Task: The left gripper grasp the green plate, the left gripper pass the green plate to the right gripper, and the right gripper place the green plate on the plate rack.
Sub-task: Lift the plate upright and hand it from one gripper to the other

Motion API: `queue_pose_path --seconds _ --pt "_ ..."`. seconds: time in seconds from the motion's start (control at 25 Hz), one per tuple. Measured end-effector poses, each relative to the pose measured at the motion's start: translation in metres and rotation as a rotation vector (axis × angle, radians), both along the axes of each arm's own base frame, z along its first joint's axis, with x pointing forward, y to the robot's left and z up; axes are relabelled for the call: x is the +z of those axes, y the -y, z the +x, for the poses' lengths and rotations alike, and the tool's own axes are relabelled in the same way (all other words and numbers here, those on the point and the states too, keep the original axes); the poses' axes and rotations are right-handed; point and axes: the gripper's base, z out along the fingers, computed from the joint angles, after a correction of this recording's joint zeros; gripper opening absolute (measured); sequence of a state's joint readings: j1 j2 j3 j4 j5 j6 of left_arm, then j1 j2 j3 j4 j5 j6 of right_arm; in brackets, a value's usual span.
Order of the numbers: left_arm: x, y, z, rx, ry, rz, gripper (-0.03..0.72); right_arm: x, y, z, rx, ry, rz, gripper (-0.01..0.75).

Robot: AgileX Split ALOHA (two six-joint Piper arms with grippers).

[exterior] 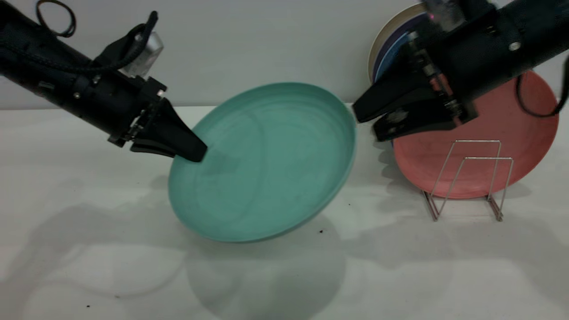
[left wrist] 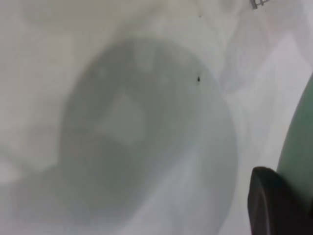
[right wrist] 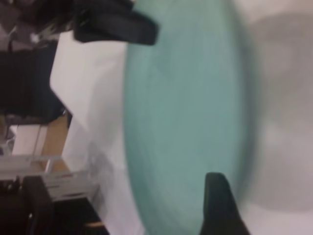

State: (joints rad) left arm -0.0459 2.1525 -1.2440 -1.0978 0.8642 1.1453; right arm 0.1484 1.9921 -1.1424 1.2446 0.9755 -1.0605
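Observation:
The green plate [exterior: 266, 164] hangs tilted above the white table, its face turned to the exterior camera. My left gripper [exterior: 194, 154] is shut on the green plate's left rim; in the left wrist view one black finger [left wrist: 274, 205] lies against the green rim [left wrist: 299, 142]. My right gripper [exterior: 366, 123] is open, its jaws spread just at the plate's right rim; I cannot tell if they touch it. In the right wrist view one finger [right wrist: 217, 205] stands before the plate [right wrist: 186, 112]. The plate rack [exterior: 466, 178] stands partly filled at the right.
A salmon-pink plate [exterior: 529, 129] stands upright in the rack. Blue and cream plates [exterior: 391, 49] stand in the rack behind my right arm. The plate's shadow [exterior: 266, 275] falls on the table [exterior: 89, 222] below it.

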Motion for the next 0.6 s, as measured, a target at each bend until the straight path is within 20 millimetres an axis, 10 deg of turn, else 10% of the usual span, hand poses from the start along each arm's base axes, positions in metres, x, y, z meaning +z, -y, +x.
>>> queue_pose_path --seconds 0.28,0.6 --pt "0.001 0.016 -0.002 -0.023 0.014 -0.012 0.014 -0.002 -0.02 -0.003 0.003 0.026 -0.034 0.468" --pt "0.003 0.02 -0.003 -0.026 0.003 -0.038 0.094 -0.005 -0.017 -0.001 -0.018 0.03 -0.066 0.117"
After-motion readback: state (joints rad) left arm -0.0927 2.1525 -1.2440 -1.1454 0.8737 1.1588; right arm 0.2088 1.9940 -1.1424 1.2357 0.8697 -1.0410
